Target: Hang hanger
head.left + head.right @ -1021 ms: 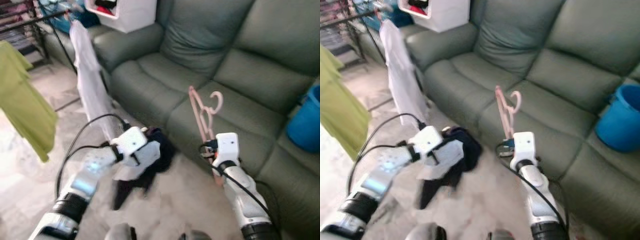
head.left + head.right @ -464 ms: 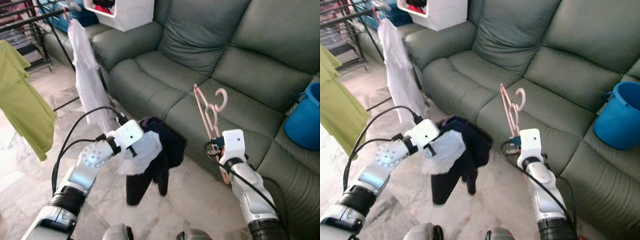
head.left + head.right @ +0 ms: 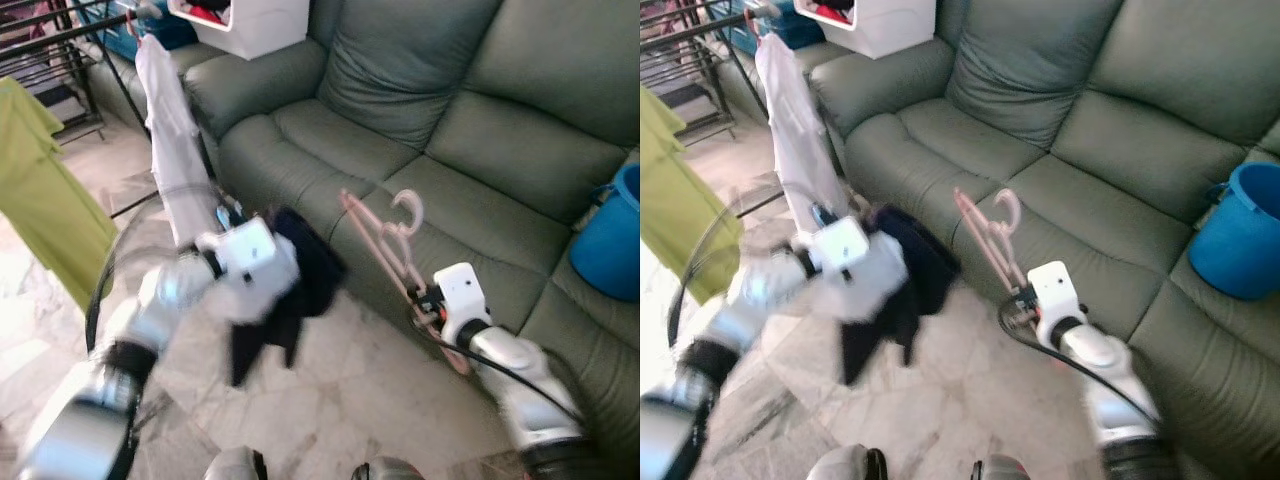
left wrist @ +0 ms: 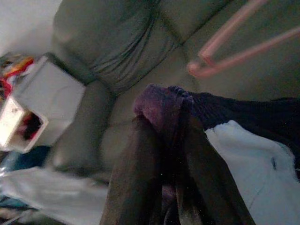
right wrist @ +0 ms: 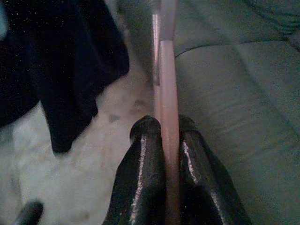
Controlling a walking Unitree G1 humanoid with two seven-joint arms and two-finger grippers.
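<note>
At the far left a yellow-green shirt (image 3: 45,210) hangs from a drying rack (image 3: 50,30), and a white shirt (image 3: 175,150) hangs just to its right, in front of the sofa's left armrest. A white box (image 3: 255,22) sits on that armrest.

The left gripper (image 4: 164,154) is raised over the tiled floor (image 3: 330,400) near the sofa front, its fingers pinched tight on a dark garment (image 3: 300,265) that droops below it; a pale patch of cloth lies against the dark fabric, though the arm is blurred and I cannot tell whether that is part of the same piece.

To the right, the right gripper (image 5: 164,140) grips the lower bar of a pink hanger (image 3: 385,245), fingers closed on both sides of it. The hanger leans up and to the left, hook at the top, in front of the green sofa (image 3: 450,130) seat.

At the far right a blue bucket (image 3: 608,235) rests on the sofa.
</note>
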